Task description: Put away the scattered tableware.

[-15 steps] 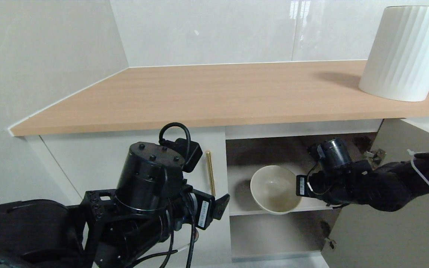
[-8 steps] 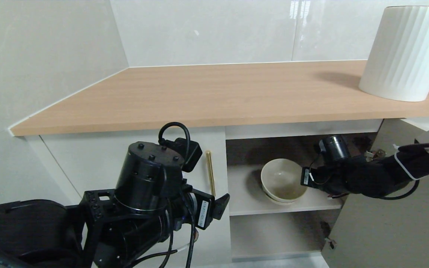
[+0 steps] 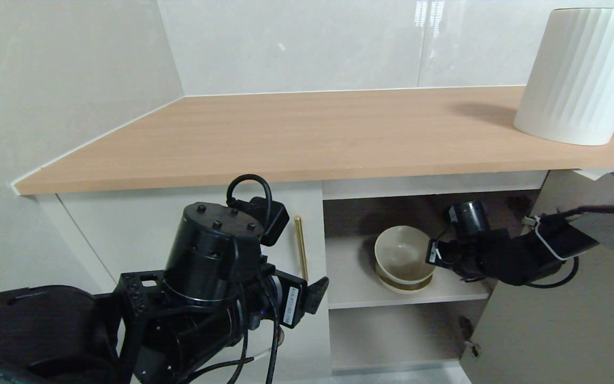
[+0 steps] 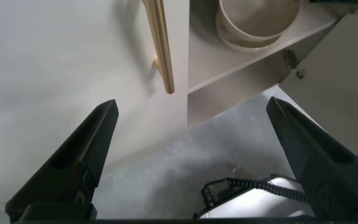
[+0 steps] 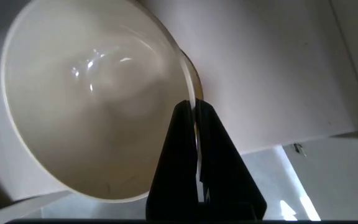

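The cream bowl [image 3: 404, 258] stands mouth up on the upper shelf [image 3: 349, 280] inside the open cabinet [image 3: 435, 184], near the shelf's front edge. It is round, deep and glossy. It seems to be nested in a second, similar dish [image 3: 398, 287], though I can make out just that one's rim. The right gripper [image 5: 196, 115] pinches the bowl's right-hand rim.
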{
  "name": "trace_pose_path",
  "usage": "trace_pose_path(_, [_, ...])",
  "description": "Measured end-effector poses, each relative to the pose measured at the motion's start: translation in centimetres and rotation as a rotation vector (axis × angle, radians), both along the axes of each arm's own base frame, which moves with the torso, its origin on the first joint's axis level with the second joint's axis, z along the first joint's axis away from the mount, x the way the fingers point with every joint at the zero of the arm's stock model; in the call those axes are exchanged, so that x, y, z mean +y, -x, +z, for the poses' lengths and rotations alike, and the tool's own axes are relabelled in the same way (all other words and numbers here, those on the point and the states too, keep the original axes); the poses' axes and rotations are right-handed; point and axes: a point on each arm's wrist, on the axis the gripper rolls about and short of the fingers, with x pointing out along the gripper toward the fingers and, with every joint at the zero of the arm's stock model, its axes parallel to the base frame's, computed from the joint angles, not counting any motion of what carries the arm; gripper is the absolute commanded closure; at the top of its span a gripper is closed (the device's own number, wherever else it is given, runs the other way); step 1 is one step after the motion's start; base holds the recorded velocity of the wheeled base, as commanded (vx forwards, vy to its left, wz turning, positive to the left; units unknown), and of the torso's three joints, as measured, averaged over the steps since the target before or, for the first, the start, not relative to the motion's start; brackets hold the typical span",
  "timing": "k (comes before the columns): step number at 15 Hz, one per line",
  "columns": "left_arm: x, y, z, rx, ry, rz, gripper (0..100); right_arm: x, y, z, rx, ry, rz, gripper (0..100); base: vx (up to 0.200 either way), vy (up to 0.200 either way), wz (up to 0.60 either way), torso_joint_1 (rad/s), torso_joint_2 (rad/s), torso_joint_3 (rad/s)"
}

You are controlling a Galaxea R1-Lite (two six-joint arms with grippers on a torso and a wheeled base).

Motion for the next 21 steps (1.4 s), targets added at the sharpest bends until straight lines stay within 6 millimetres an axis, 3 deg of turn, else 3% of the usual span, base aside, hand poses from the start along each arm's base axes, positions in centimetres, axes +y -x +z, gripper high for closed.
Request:
trace_pose_path(6, [0.0,0.0,0.0,0.000,0.000,0.000,0,0.3,-0.6,-1.2,0.015,0.005,0.002,100,0.000,0.000,0.00,0.000,0.00,0.000])
trace_pose_path(7, [0.0,0.0,0.0,-0.001,0.001,0.000,0,0.3,-0.7,-1.3,0.017,0.006,0.002,0,0.000,0.000,0.00,0.000,0.00,0.000])
trace_pose_path(17, [0.0,-0.1,0.0,0.003,0.011,0.007,0,0.7,-0.2,-0.7,0.008,0.002,0.012,0,0.000,0.000,0.00,0.000,0.00,0.000])
trace_pose_path(21, [0.0,0.0,-0.1,0.014,0.027,0.018,0,1.6,2.3,0.7,0.011,0.002,0.056,0,0.000,0.000,0.00,0.000,0.00,0.000])
